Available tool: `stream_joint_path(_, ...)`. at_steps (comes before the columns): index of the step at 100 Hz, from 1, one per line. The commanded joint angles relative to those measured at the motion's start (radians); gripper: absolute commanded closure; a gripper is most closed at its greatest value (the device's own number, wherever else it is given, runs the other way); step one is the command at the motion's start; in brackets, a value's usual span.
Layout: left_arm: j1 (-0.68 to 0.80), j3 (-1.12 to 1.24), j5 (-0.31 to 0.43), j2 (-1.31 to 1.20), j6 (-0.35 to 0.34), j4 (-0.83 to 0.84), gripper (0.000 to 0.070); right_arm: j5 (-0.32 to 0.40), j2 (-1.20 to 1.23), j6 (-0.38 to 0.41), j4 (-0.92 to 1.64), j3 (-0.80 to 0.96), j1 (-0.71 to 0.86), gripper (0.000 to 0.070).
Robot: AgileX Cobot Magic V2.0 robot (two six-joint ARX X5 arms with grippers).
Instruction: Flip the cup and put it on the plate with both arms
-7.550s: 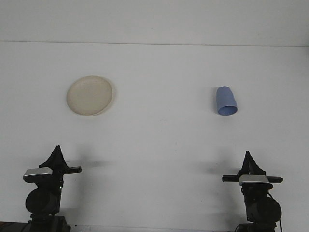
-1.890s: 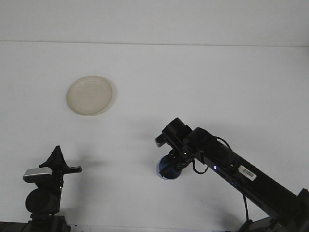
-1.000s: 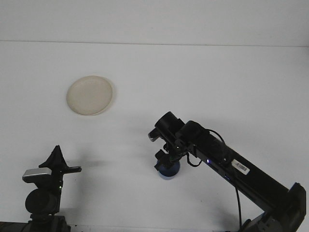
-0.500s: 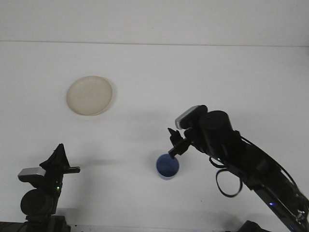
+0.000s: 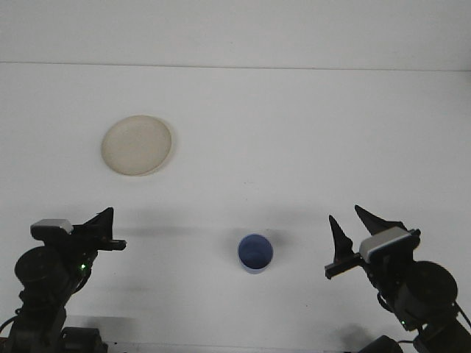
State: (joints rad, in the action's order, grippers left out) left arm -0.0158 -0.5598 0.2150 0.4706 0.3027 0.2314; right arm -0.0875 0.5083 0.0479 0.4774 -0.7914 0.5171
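One blue cup (image 5: 255, 253) upright, one plate (image 5: 137, 144); right pincer (image 5: 353, 237) spread empty, left pincer (image 5: 101, 226) unclear

— Cup (image 5: 255, 254)?
— Blue, upright, mouth open upward, standing free on the white surface near the front, centre.
— Plate (image 5: 137, 145)?
— Cream, round, lying flat, bare, well apart from it at far left.

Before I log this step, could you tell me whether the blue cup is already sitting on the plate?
No, the cup stands upright on the bare table, well apart from the plate, which is empty.
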Motion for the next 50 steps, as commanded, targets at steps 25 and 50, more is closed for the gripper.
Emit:
stream_joint_path(25, -0.068, -0.213, 0.173, 0.291, -0.008, 0.089, 0.0681, -0.072, -0.270, -0.014, -0.001, 0.172, -0.035, 0.0342)
stream_joint_path(50, -0.225, -0.285, 0.229, 0.449, -0.007, 0.089, 0.0452, -0.074, -0.292, -0.019, 0.091, 0.184, -0.035, 0.0342)
